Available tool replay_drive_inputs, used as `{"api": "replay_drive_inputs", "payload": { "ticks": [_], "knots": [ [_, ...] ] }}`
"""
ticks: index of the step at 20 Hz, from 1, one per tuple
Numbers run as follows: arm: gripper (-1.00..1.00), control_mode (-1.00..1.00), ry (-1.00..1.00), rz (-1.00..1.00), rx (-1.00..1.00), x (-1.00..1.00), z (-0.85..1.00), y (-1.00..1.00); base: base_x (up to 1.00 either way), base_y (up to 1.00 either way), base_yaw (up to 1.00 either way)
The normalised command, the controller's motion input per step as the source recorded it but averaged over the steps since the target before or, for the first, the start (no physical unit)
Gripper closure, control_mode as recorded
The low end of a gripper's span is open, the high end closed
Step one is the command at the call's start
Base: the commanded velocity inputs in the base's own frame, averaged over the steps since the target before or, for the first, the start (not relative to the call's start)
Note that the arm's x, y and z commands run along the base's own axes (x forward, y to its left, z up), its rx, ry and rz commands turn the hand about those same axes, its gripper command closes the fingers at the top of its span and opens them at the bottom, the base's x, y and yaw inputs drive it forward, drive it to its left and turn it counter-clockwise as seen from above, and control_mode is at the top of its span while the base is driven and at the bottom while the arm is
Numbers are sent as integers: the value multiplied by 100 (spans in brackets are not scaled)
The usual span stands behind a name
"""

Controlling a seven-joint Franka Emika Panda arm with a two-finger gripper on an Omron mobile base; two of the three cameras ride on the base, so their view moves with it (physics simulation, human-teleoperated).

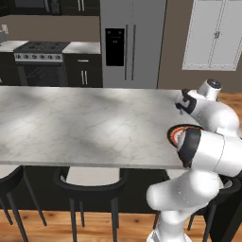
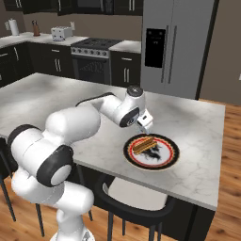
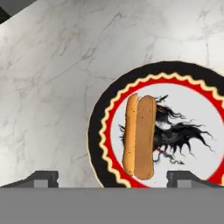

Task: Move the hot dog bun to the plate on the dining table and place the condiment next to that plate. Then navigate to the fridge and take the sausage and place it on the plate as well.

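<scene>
The tabletop is white-grey marble, with dark stools tucked beneath its near edge. Behind it stand the grey fridge, a stove and dark cabinets; the floor is wood. The plate rests near the tabletop's near edge, and the hot dog bun lies on its patterned face, toward one side. The gripper hovers above the bun, fingers spread wide and holding nothing. In the left base view the arm covers most of the plate.
</scene>
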Motion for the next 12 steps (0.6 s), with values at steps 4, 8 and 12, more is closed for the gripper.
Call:
{"api": "replay_drive_inputs", "payload": {
  "ticks": [4,8,12],
  "knots": [
    [-100,-100,28,18,0,-58,100,70,0,0,0],
    [-100,-100,33,20,0,-49,100,73,0,0,0],
    [-100,-100,26,18,0,-46,98,53,0,0,0]
  ]
}}
